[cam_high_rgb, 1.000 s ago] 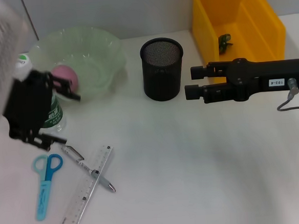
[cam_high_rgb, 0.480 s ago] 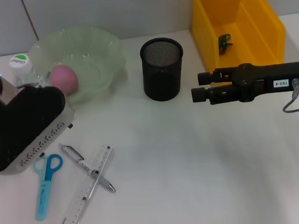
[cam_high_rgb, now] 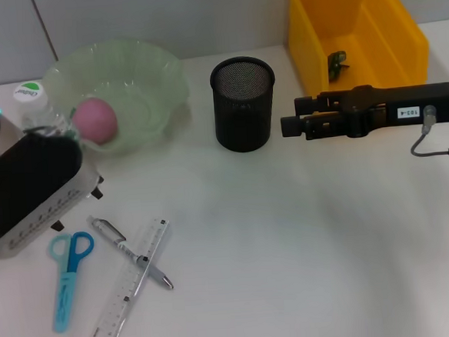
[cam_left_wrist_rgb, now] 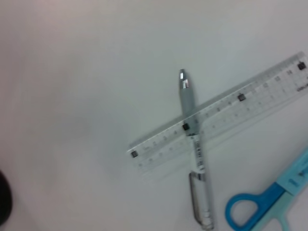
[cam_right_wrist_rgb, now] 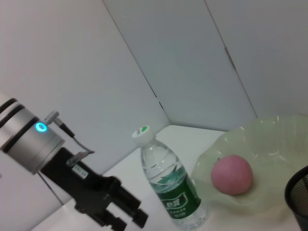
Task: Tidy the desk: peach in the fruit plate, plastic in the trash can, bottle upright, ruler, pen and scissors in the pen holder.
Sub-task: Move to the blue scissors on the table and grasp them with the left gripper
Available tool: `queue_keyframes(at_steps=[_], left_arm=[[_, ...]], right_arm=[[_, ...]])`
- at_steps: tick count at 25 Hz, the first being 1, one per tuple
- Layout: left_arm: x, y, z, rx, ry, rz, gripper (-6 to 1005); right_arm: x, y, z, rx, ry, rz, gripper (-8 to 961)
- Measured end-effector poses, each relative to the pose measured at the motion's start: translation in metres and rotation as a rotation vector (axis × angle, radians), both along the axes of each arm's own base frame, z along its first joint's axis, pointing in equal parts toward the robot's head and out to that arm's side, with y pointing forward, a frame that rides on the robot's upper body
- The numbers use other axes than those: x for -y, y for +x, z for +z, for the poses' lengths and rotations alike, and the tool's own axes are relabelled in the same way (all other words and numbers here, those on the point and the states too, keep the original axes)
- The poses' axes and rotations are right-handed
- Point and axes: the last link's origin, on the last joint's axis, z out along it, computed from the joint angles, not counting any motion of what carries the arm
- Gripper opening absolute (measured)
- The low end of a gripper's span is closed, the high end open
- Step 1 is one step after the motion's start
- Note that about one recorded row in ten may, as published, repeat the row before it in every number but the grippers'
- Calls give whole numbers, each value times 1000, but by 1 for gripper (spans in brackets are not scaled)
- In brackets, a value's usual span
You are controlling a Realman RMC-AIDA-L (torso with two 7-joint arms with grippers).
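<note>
- The bottle (cam_high_rgb: 34,106) is standing upright just beside the bowl (cam_high_rgb: 157,81), its lower half hiding behind the left gripper (cam_right_wrist_rgb: 126,215), whose fingers are sitting wide apart, holding nothing.
- The peach (cam_high_rgb: 95,120) is lying in the bowl.
- Pen (cam_high_rgb: 130,253) is lying across ruler (cam_high_rgb: 132,283), scissors (cam_high_rgb: 68,278) beside them, well apart from the bowl.
- The mesh cup (cam_high_rgb: 243,103) is standing beside the bowl.
- The right gripper (cam_high_rgb: 291,124) is hovering beyond the cup; I cannot tell its opening.
- A dark scrap (cam_high_rgb: 337,63) is lying in the yellow bin (cam_high_rgb: 400,40).
</note>
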Motion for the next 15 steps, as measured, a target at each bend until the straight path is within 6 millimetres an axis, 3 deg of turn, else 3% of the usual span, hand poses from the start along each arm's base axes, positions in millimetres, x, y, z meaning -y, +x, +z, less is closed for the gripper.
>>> queue_keyframes(at_steps=[1, 15], left_arm=[[2, -4, 2, 2, -23, -27, 652], [22, -27, -5, 55, -121, -79, 653]], right_arm=[[-1, 0, -2, 3, -5, -4, 824], [7, 11, -6, 7, -33, -42, 824]])
